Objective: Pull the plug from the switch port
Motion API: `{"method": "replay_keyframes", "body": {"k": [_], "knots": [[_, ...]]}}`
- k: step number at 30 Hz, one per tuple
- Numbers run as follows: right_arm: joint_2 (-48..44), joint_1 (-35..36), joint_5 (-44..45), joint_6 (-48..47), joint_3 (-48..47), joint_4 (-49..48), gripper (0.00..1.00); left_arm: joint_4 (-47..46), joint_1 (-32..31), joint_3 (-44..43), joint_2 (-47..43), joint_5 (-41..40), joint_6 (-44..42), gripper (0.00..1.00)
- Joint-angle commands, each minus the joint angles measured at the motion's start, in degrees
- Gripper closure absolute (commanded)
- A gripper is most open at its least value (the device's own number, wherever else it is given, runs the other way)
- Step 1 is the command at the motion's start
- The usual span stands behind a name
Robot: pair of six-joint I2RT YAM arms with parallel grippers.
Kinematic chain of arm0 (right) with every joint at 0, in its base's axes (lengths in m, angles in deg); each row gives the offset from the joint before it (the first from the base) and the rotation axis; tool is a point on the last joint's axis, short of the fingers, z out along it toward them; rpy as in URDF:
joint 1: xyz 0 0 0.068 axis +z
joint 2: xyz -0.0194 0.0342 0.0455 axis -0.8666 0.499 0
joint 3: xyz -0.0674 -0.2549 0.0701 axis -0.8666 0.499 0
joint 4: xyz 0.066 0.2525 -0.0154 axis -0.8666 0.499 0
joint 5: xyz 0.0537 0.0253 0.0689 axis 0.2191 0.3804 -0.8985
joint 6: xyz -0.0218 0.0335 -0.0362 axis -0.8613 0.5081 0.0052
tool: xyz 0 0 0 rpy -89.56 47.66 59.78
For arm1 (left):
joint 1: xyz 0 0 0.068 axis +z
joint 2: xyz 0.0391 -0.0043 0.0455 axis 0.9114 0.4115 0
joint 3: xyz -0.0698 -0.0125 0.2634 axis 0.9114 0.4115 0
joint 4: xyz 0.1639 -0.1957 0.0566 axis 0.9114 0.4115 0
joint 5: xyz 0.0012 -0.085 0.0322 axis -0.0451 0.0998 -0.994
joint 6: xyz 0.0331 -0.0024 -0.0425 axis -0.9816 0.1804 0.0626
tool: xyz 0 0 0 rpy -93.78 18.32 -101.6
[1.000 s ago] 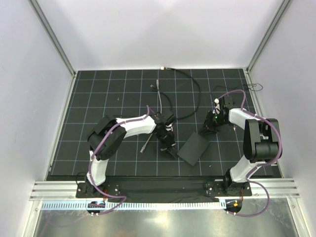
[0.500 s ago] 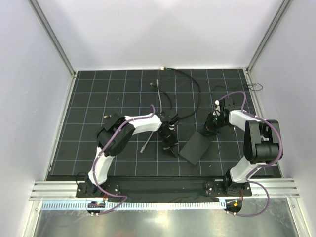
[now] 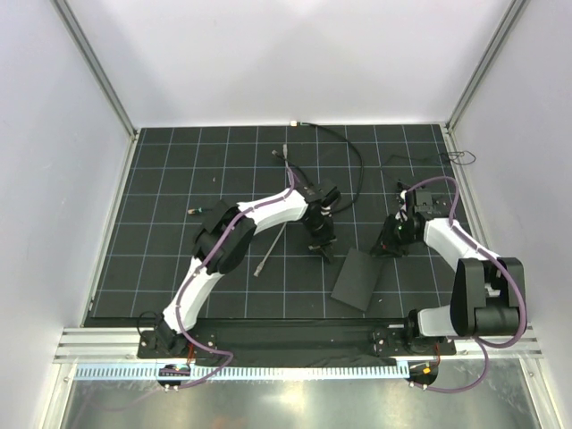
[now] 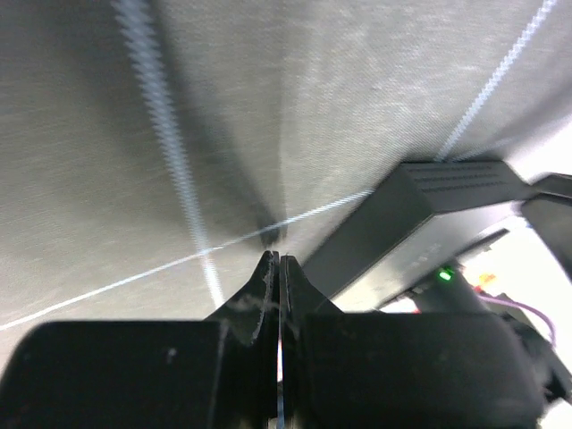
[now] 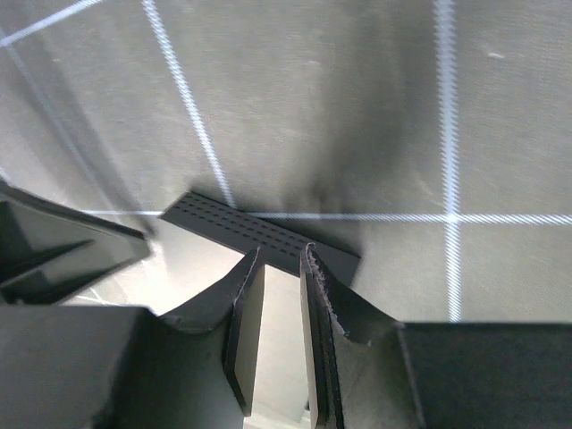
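The switch, a flat matte black box point(image 3: 356, 279), lies near the front of the mat; its port does not show in any view. A thin black cable point(image 3: 356, 170) curves from the back edge down to my left wrist, which hides its end, so the plug is hidden. My left gripper point(image 3: 326, 255) is shut with nothing in it, its tips point(image 4: 274, 259) just above the mat beside the box point(image 4: 420, 210). My right gripper point(image 3: 386, 248) stands over the box's far corner. Its jaws point(image 5: 279, 255) are slightly apart above the box top, by the vented side point(image 5: 259, 234).
A thin grey cable point(image 3: 270, 250) with a metal tip lies left of my left gripper. Another silver-tipped lead point(image 3: 284, 154) lies further back. A small wire loop point(image 3: 458, 158) sits at the right edge of the gridded mat point(image 3: 179, 268). White walls close in three sides.
My left arm has stretched further right and away, carrying its shut gripper with it. The box has slid toward the front right and turned. My right gripper has shifted right.
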Motion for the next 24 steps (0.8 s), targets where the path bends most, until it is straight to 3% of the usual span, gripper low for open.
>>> {"method": "replay_keyframes", "body": {"k": [1,4,9,13,17,18,21,24], "knots": [[-0.96,-1.31,3.06,-2.6,-2.37,3.71,0.69,6.26,0.21,-1.7,-3.43,-6.32,-4.39,1.0],[-1.21,-1.04,4.1,-4.2,-5.19,6.78,0.69,8.9,0.57,-0.38,-6.24,-9.76,-9.04,1.0],[-5.52,-0.87,8.67,3.69,-5.02,11.0,0.67,3.13,0.57,3.05,-8.01,0.5,-10.81,0.98],[-8.59,-0.87,13.16,10.82,-4.84,14.69,0.67,3.46,0.57,-4.39,-3.72,2.63,-11.51,0.98],[-9.22,-0.96,18.16,11.54,-5.02,19.95,0.83,6.35,0.22,-14.25,2.42,4.82,-12.39,0.98],[-9.13,-0.96,18.09,11.36,-4.41,20.32,0.97,7.32,0.13,-15.75,3.32,5.18,-12.57,0.98],[-10.18,-0.87,14.33,13.98,-0.65,18.93,0.99,7.42,-0.14,-19.1,5.78,6.67,-12.22,0.98],[-10.01,2.01,16.14,15.48,0.69,18.13,0.99,7.68,-0.14,-19.36,7.02,6.58,-11.87,0.98]]}}
